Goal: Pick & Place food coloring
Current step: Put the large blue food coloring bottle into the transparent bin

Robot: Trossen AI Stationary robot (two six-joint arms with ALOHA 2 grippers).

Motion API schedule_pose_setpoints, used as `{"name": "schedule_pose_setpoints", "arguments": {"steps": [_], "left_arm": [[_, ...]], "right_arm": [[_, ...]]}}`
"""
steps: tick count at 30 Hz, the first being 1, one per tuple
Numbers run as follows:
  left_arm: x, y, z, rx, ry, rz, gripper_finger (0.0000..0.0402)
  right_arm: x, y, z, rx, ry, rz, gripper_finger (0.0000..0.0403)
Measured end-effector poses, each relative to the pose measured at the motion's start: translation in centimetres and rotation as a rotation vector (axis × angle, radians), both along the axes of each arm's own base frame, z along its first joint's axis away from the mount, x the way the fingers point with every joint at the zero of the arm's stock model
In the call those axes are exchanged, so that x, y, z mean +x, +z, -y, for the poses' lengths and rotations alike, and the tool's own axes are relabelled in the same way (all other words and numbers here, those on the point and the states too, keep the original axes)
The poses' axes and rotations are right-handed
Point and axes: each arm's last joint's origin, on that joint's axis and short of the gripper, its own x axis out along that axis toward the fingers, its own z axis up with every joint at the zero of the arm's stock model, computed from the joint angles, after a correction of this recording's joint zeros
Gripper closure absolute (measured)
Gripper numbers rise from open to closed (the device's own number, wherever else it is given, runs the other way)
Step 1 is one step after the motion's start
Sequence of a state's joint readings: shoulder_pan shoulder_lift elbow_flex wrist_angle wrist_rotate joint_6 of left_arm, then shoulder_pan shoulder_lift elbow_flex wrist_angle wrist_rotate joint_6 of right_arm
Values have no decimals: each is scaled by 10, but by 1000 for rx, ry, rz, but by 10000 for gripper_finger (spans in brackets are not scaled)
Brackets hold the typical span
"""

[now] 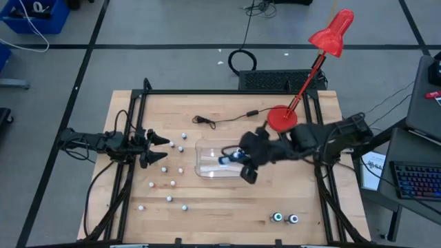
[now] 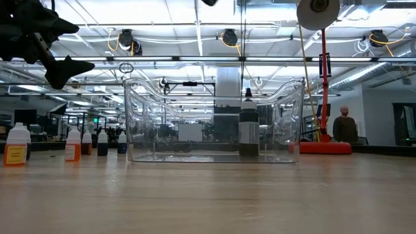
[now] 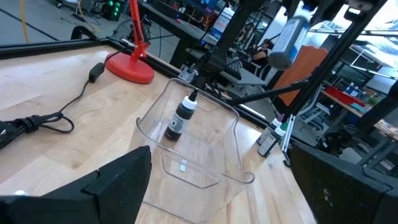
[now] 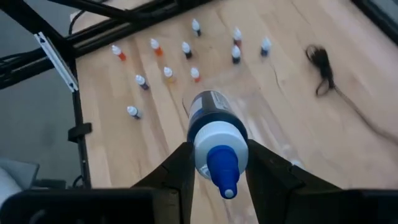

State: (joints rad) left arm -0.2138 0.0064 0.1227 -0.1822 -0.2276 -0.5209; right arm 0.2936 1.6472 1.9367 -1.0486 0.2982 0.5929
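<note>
Hovering over the clear plastic tub [image 1: 219,160] at the middle of the wooden table [image 1: 227,207], the right gripper [image 1: 238,160] is clamped on a food coloring bottle [image 4: 216,138], a dark-bodied one with a white cap and a blue tip. In the right wrist view both fingers [image 4: 177,168] press against the sides of the cap, with the bottle pointing back toward the camera. From above, that held bottle shows as a bluish spot above the tub's middle.

One bottle already stands upright inside the tub [image 2: 248,127], dark body with a black cap; in the left wrist view it's the same one [image 3: 180,118], sitting near the tub's far wall.

Rest of the set is scattered loose on the tabletop at about 9 o'clock from the tub, a spread of little white-capped bottles [image 1: 172,183] running from near the left gripper toward the front edge. The low view catches a few of them [image 2: 73,144] lined up beside the tub, orange and dark bodies. Two more [image 1: 285,218] sit at roughly 5 o'clock from the tub, near the front edge.

The left gripper [image 1: 160,150] hangs at the table's 9 o'clock side, fingers spread apart, holding nothing. A red desk lamp [image 1: 282,118] stands at about 1 o'clock from the tub, with a black cable [image 1: 224,120] lying at 12.
</note>
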Motion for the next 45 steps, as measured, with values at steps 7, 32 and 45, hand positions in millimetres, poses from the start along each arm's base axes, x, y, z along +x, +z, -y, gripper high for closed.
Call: {"name": "schedule_pose_setpoints", "arguments": {"steps": [7, 32, 45], "left_arm": [[0, 0, 0, -1, 0, 3, 23], [0, 0, 0, 0, 0, 0, 23], [0, 0, 0, 0, 0, 0, 23]], "right_arm": [[34, -4, 31, 25, 42, -78, 298], [72, -133, 18, -12, 16, -780, 298], [76, -166, 12, 24, 81, -762, 298]]}}
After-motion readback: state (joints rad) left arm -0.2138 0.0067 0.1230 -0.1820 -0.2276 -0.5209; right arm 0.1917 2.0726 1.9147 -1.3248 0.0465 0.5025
